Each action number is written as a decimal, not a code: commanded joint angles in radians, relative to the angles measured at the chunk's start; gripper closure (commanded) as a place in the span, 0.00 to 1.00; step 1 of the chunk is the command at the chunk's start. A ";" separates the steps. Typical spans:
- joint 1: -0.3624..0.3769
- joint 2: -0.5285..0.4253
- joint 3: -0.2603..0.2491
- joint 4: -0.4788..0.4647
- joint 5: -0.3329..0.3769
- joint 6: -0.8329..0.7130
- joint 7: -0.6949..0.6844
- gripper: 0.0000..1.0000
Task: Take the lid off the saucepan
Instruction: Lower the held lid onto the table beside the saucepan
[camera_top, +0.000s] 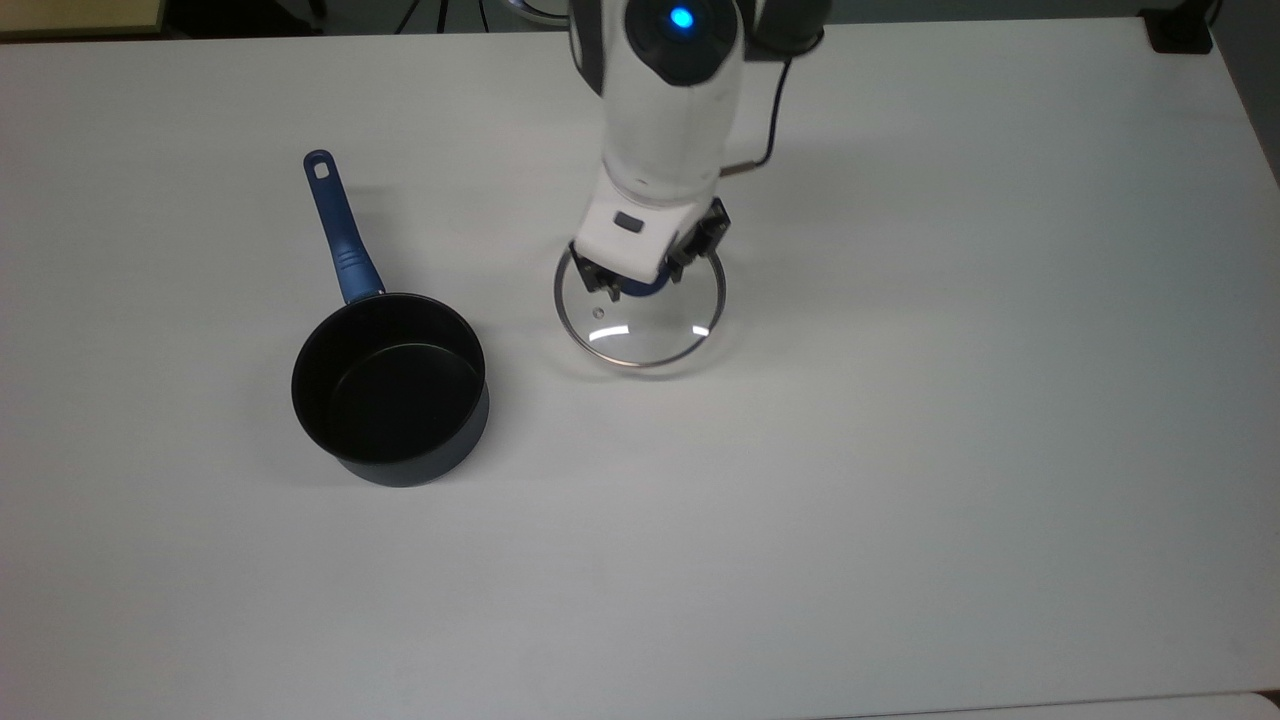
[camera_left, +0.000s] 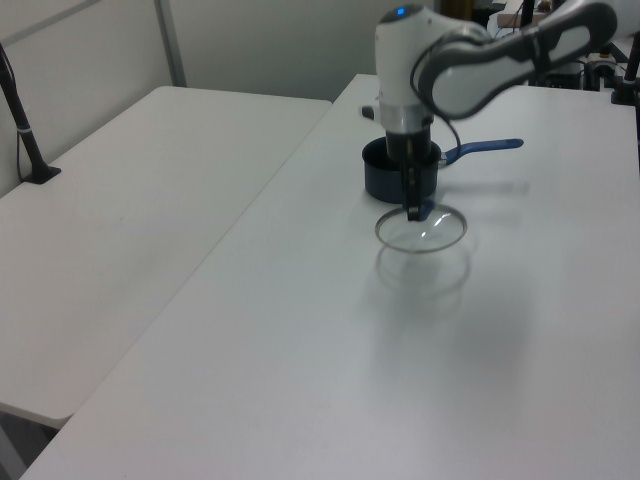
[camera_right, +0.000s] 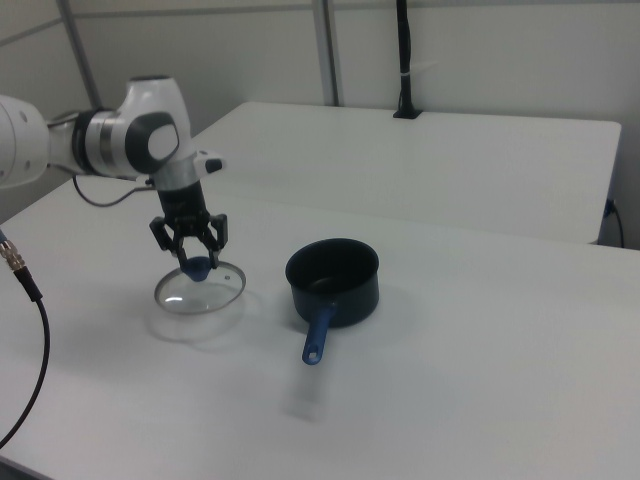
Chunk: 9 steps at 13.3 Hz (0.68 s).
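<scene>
desk (camera_top: 900, 450): plain white, with a second white one butted up against it in the left view
saucepan (camera_top: 390, 390): sitting open on the desk, black inside, blue handle (camera_top: 338, 228) pointing to the top view's upper left
lid (camera_top: 640, 325): clear of the pan, off to the top view's right, level, low over the desk
gripper (camera_top: 640, 280): pointing straight down, jaws clamped on the lid's blue knob (camera_right: 197, 268)
</scene>
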 joint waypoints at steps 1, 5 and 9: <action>0.022 0.016 -0.003 -0.052 -0.039 0.072 0.054 0.50; 0.022 0.022 0.008 -0.063 -0.040 0.071 0.050 0.50; 0.023 -0.005 0.008 -0.106 -0.039 0.069 0.045 0.50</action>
